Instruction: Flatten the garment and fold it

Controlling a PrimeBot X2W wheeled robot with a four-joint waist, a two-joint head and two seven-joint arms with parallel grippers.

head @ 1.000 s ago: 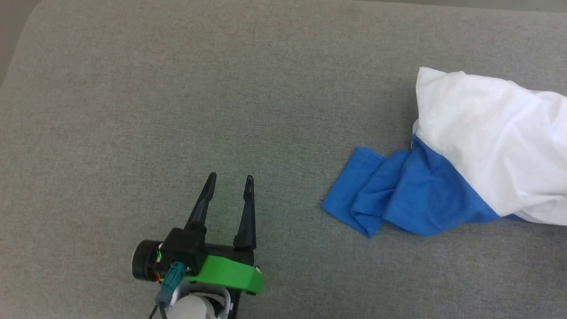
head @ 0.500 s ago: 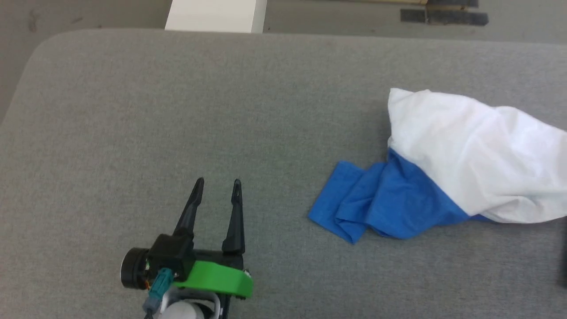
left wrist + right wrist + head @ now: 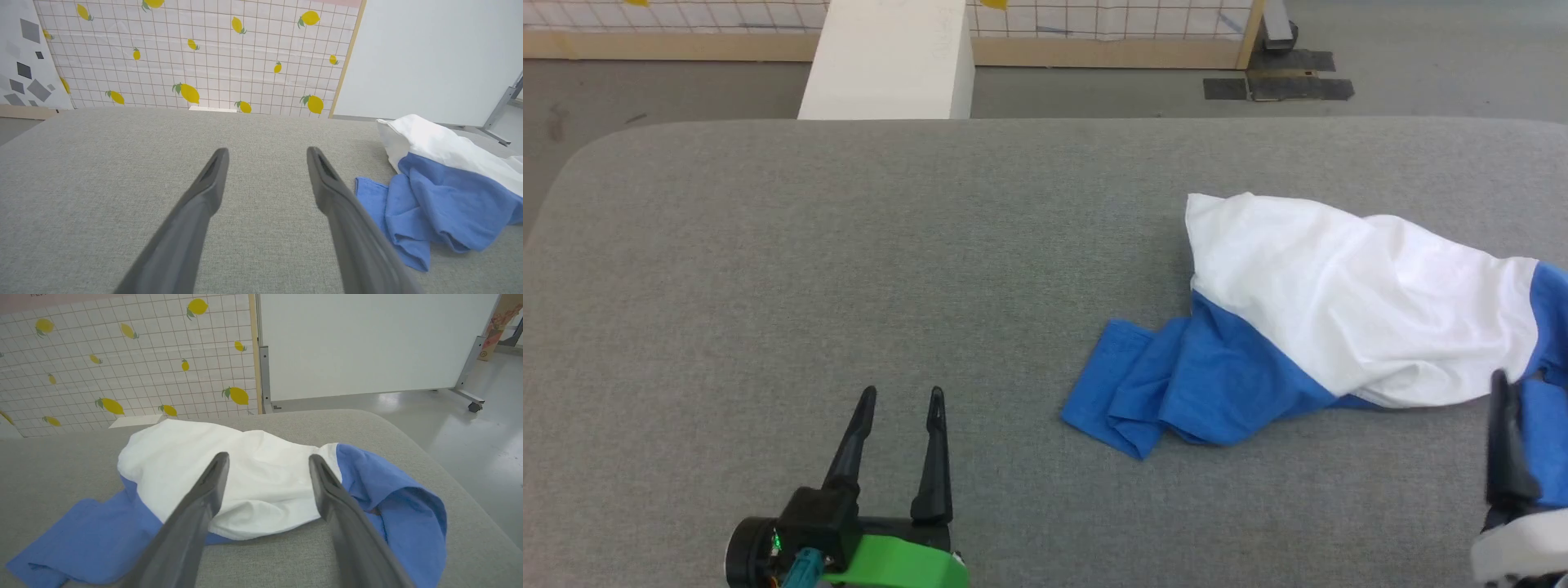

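The garment point(image 3: 1339, 302) lies crumpled on the grey cloth-covered table point(image 3: 768, 245). Its white body forms the middle of the heap and is puffed up, not flat. One blue sleeve comes out from under the white part on the robot's left side and lies in several loose folds, with its end flat on the table. The other blue sleeve is bunched at the right side of the white body, with a rounded fold standing up.

The left end effector point(image 3: 902, 394) is well apart from the garment, to the left of the folded sleeve and a little nearer to the robot. Its two dark fingers stand apart, released, with bare table between them, and they hold nothing. They point away from the robot, alongside the garment and not towards it.

The right end effector point(image 3: 268, 458) is at the near right side of the garment, just beside the bunched sleeve. In the right wrist view its fingers are spread wide and point at the white body. No cloth is clamped between them, so it is released too. Whether a fingertip touches the cloth, I cannot tell.

Behind the garment, past the far edge of the table, there is a white block point(image 3: 886, 61) to the far left and a wall panel point(image 3: 184, 61) with a grid and yellow lemons. Behind the garment to the right stands a plain white board point(image 3: 367, 343) on a metal frame.
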